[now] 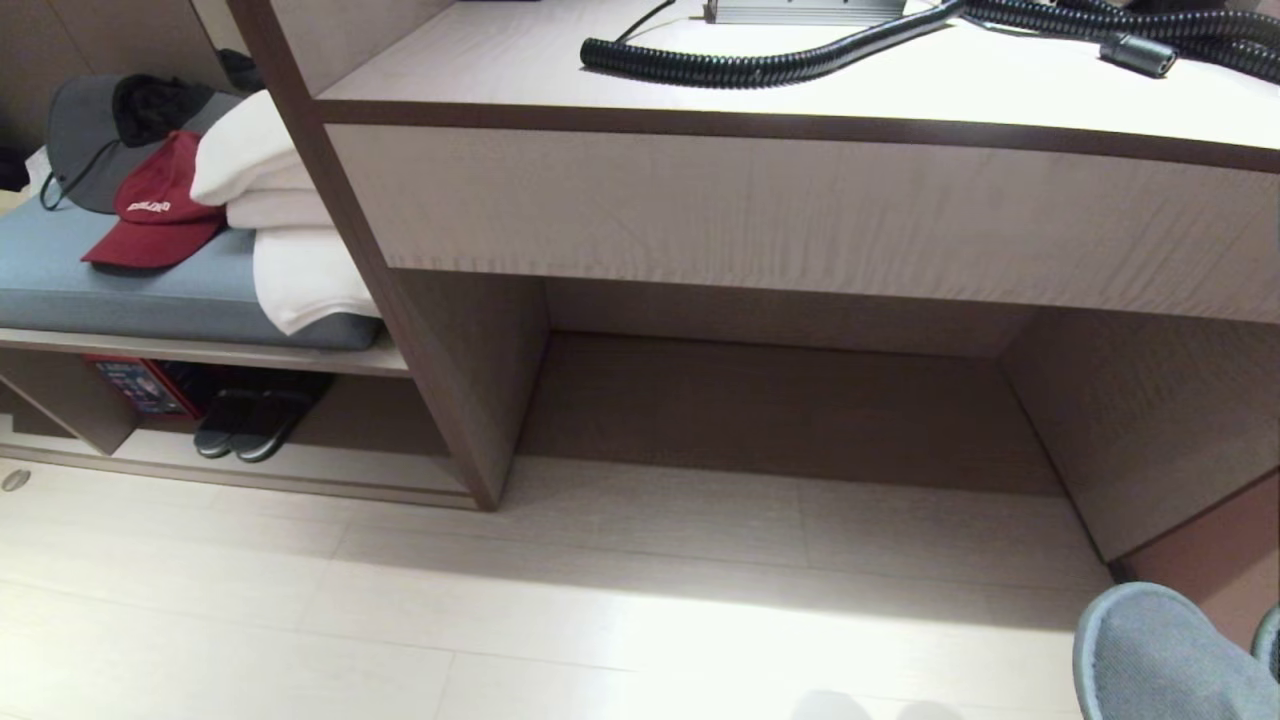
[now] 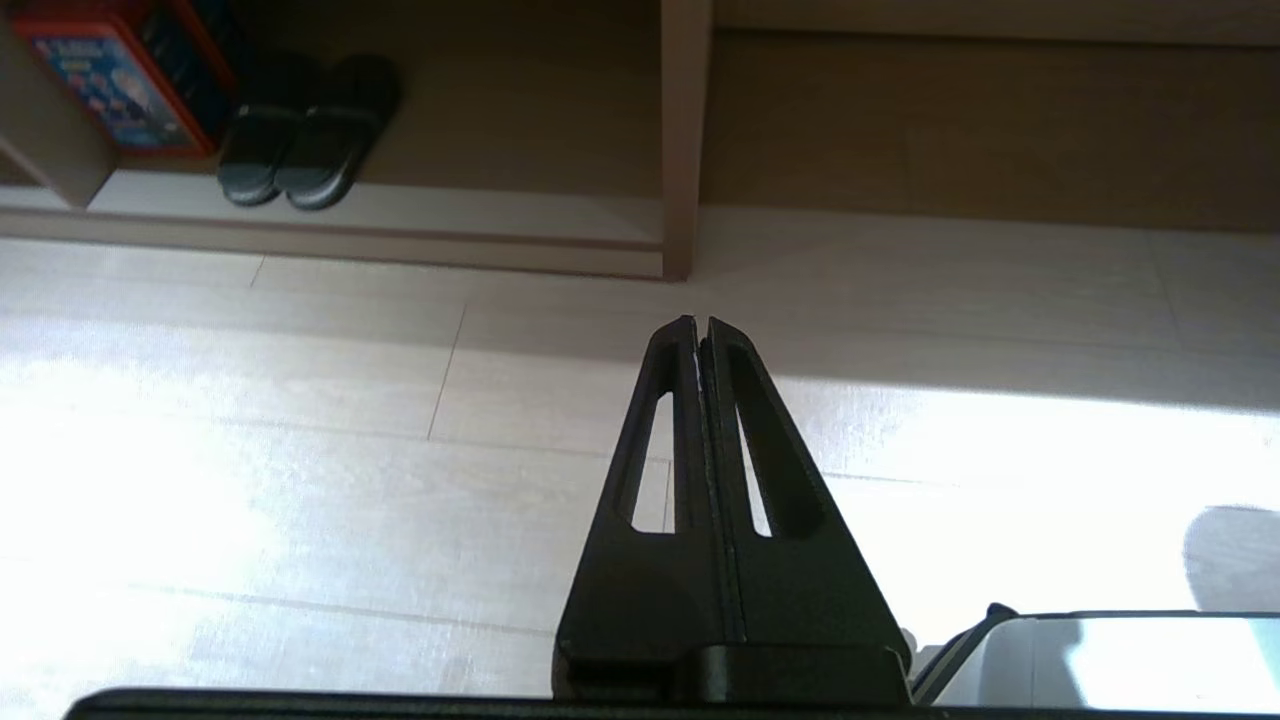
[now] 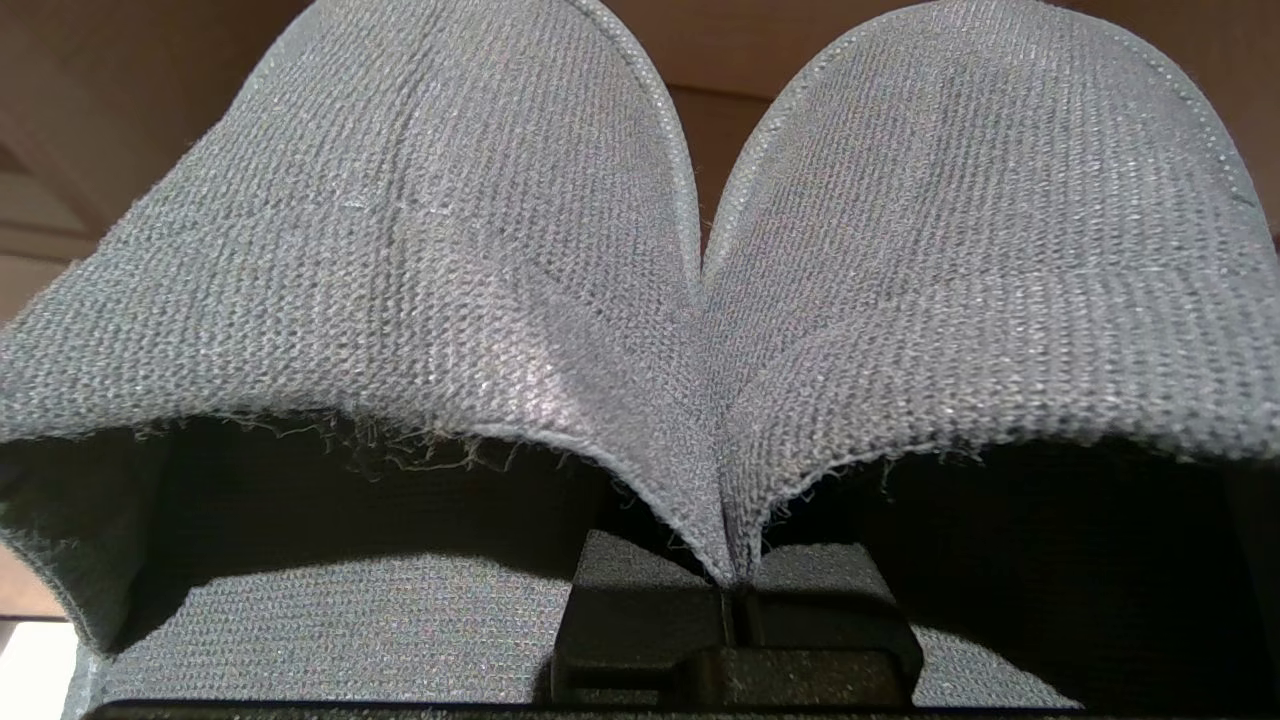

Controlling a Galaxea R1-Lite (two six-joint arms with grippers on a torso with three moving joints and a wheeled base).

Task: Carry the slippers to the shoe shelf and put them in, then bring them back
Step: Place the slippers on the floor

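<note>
Slippers (image 3: 450, 250), grey and soft, are pinched by their inner edges in the clenched right gripper (image 3: 735, 590), well apart from the shoe shelf (image 1: 300, 470). One could be shed from so thin a grip when carried. The left gripper (image 2: 700, 325) is closed on nothing.

We saw a pale wood desk (image 1: 800, 215) filling the head view from twelve to three o'clock, with a black ribbed hose (image 1: 760, 65) coiled across its top at twelve. At nine to ten o'clock a blue-grey cushion (image 1: 120, 295) carried a red cap (image 1: 155, 210), folded white towels (image 1: 265, 200) touching the cap's right side, and what may have been a grey bag (image 1: 85, 130) behind the cap. A red printed box (image 1: 140, 385) stood below the cushion. Light plank floor (image 1: 500, 620) spread across six o'clock, with a small round disc (image 1: 15, 481) at its far nine o'clock edge.
</note>
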